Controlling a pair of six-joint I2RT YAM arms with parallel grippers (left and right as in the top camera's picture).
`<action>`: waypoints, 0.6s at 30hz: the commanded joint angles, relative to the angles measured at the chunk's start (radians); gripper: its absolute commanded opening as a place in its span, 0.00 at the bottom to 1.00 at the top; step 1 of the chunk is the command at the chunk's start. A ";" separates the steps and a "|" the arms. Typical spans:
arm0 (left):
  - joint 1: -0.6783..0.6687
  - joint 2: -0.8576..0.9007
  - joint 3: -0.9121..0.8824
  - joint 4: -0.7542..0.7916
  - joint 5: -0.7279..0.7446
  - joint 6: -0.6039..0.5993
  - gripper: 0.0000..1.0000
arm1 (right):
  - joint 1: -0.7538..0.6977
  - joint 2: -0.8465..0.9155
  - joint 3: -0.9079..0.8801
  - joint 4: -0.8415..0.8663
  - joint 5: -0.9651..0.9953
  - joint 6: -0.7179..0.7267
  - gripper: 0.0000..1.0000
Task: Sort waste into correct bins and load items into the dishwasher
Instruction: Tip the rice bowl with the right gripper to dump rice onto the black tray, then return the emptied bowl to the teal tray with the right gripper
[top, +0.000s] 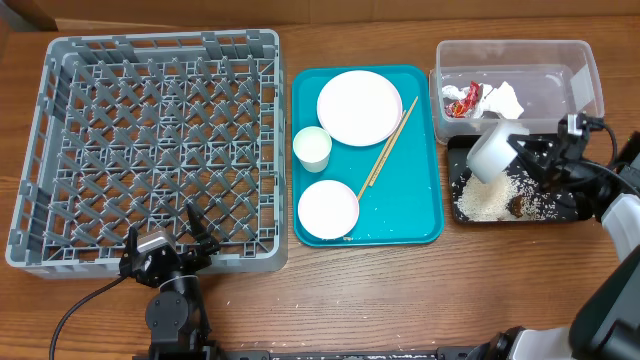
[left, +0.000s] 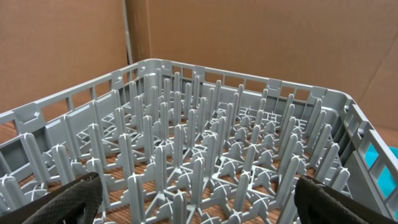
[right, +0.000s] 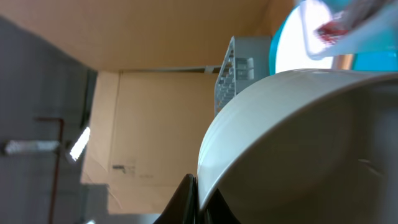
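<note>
Dish rack: the large square grey plastic dish rack (top: 150, 140) takes up the left half of the bench, its far wall close to the far edge.
Left gripper: the left gripper (top: 165, 232) hangs at the rack's near wall, toward the near-left corner of the bench. Its jaws are spread wide and grip nothing, and its wrist view looks across the upright pegs.
Right gripper: the right gripper (top: 528, 158) is by the right edge of the bench. Its jaws are closed on the rim of a tilted small white bowl (top: 495, 152). In the wrist view the bowl fills the lower right of the frame, with two dark fingertips pinching its rim.
Black bin: a shallow black rectangular tray (top: 453, 160) lies near the right edge. The tilted bowl is above its left end. A heap of loose white rice grains (top: 490, 200) lies in it, with a small brown food scrap (top: 516, 207) among the grains.
Clear bin: a clear plastic rectangular tub (top: 515, 44) sits at the far-right corner, just beyond the black tray. It holds a crumpled red-and-white wrapper (top: 463, 98) beside a crumpled white napkin (top: 500, 98).
Teal tray: a large teal plastic tray (top: 410, 200) lies mid-bench between the rack and the bins.
Items on the teal tray: a round pale plate (top: 359, 107) lies at its far end and a small white cup (top: 312, 147) stands upright by its left rim. A second small white bowl (top: 328, 209) sits at its near end. A pair of thin wooden chopsticks (top: 388, 145) lies slantwise, touching the plate's right edge.
</note>
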 joint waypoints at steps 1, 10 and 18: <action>-0.001 -0.008 -0.004 0.001 -0.013 -0.018 1.00 | 0.050 -0.100 0.005 0.003 0.099 0.006 0.04; -0.001 -0.008 -0.004 0.001 -0.013 -0.018 1.00 | 0.373 -0.135 0.041 -0.056 0.330 0.005 0.04; -0.001 -0.008 -0.004 0.001 -0.013 -0.018 1.00 | 0.726 -0.135 0.102 -0.246 0.851 -0.015 0.04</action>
